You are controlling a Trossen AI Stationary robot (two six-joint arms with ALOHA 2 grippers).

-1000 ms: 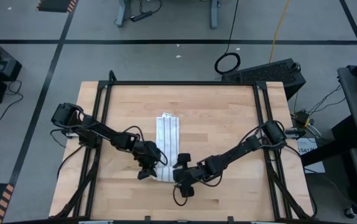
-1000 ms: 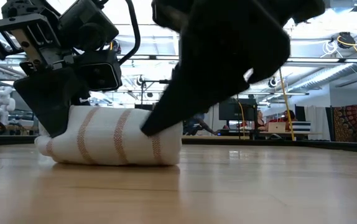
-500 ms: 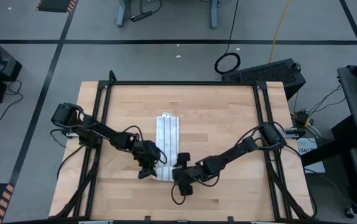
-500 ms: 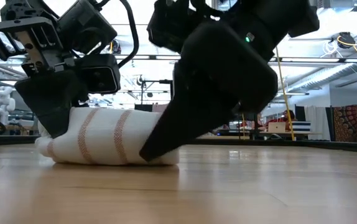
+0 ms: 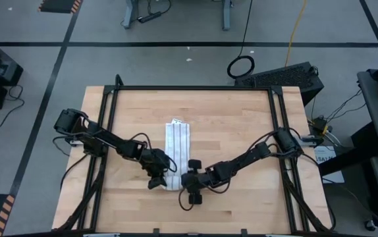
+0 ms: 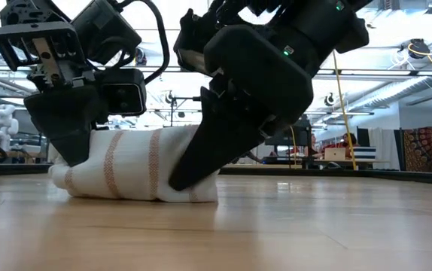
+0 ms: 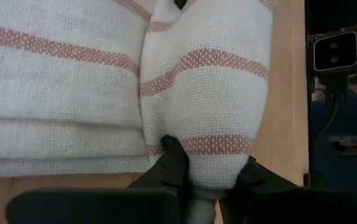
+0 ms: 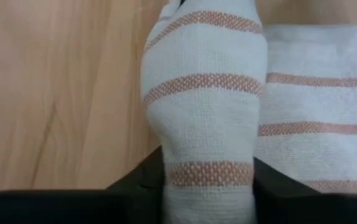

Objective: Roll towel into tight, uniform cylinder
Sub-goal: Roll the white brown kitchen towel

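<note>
there was one towel (image 5: pixel 176 153) on one wooden desk (image 5: pixel 228 125), partly rolled at its near end. two dark arms reached over the desk, each with one end effector: the left end effector (image 5: pixel 161 175) and the right end effector (image 5: pixel 188 178), so two in all. each had two fingers, and both pairs pinched the rolled end of the towel. three reddish stripes showed on the roll in the low view. on the floor beyond the desk lay one black cable ring (image 5: pixel 241 66).

Grey floor (image 5: pixel 176 62) with dark tape lines, yellow cable (image 5: pixel 299 26), bright ceiling lights (image 6: pixel 397 19) beyond.
</note>
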